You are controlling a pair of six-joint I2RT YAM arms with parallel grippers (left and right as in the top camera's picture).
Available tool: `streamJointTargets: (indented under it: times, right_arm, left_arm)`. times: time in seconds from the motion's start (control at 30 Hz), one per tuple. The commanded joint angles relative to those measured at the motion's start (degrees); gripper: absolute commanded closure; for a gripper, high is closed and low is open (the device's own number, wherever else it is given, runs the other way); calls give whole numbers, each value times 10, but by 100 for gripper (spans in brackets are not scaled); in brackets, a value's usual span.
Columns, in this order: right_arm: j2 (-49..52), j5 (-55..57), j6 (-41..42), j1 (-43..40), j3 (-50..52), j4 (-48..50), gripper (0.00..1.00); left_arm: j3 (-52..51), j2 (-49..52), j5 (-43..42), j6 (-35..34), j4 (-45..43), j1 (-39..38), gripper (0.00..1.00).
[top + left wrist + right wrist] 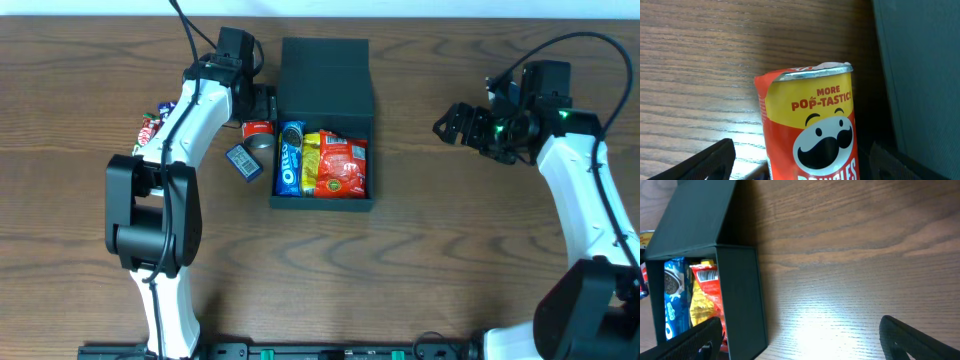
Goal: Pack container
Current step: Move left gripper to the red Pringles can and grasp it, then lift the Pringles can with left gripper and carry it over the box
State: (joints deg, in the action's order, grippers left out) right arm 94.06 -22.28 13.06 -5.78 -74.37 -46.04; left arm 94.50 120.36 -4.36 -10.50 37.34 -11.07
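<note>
The dark container (372,150) sits mid-table with its flap lid (325,65) open at the back. Inside lie a blue Oreo packet (290,160), a yellow packet (311,160) and a red packet (343,165). A small red Pringles can (258,130) rests on the table just outside the container's left wall. My left gripper (262,108) is open around the can (810,125), with a gap between it and each of the fingers (710,160). My right gripper (455,125) hangs open and holds nothing, right of the container (740,305).
A small blue packet (243,160) lies on the table left of the container, near the can. More colourful snack packets (152,128) show at the far left, partly hidden by the left arm. Bare wood (850,280) lies under the right gripper (802,345).
</note>
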Motion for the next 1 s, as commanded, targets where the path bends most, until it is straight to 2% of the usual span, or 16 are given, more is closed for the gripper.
streamJointTargets:
  times: [0.0,0.97]
  right_arm:
    - [-8,-5,6,-2,-9,0,1]
    - [-8,-4,6,-2,-9,0,1]
  left_arm:
    - [8,15,-6,2,-2,0,13]
    - [8,53,-15,15,-14,0,12]
